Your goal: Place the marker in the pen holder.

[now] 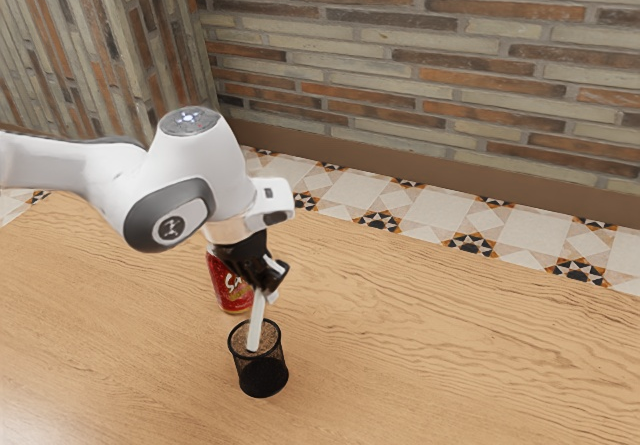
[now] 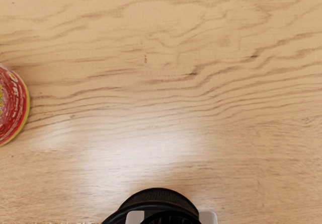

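Your gripper (image 1: pixel 267 287) is above the pen holder (image 1: pixel 263 376), jaws clamped on marker (image 1: pixel 256 325), which leans slightly, lower end at pen holder's mouth; depth inside unclear. Centre it over pen holder, lower slowly, mind rim snag; release only w/ end well down, then lift straight. Qty: 1 marker, 1 pen holder, 1 red can (image 1: pixel 229 289) nr pen holder.

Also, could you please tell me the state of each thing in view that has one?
Gripper: closed on the marker's upper part.
Marker: held steeply, slightly tilted, its lower end at the pen holder's mouth; how deep is unclear.
Pen holder: upright on the table, open end up.
Red can: standing upright.
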`<control>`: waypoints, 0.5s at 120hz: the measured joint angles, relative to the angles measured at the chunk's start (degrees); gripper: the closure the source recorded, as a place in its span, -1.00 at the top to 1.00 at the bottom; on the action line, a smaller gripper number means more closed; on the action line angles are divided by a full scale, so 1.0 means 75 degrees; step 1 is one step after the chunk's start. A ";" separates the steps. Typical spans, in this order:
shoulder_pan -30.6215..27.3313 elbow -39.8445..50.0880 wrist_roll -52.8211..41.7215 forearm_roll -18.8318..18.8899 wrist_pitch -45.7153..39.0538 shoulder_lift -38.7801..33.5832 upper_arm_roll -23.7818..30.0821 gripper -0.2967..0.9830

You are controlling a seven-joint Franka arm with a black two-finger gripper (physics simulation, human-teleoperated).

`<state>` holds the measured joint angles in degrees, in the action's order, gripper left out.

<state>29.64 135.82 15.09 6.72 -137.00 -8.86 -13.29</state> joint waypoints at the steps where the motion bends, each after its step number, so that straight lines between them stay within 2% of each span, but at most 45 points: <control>1: 0.0002 0.0002 0.0011 0.0001 -0.0005 0.0011 -0.0001 -0.65; 26: -0.0001 0.0269 0.0271 0.0010 -0.0078 0.0250 -0.0002 -0.64; 52: 0.0037 0.0210 0.0237 -0.0174 -0.0074 -0.0149 -0.0014 0.03; 56: -0.0013 -0.0073 0.0214 -0.0073 0.0080 -0.0378 -0.0025 0.10; 60: -0.0131 -0.0943 0.0145 0.0033 0.0519 -0.0488 -0.0072 0.16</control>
<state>28.66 128.75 16.18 6.96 -133.11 -12.52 -13.83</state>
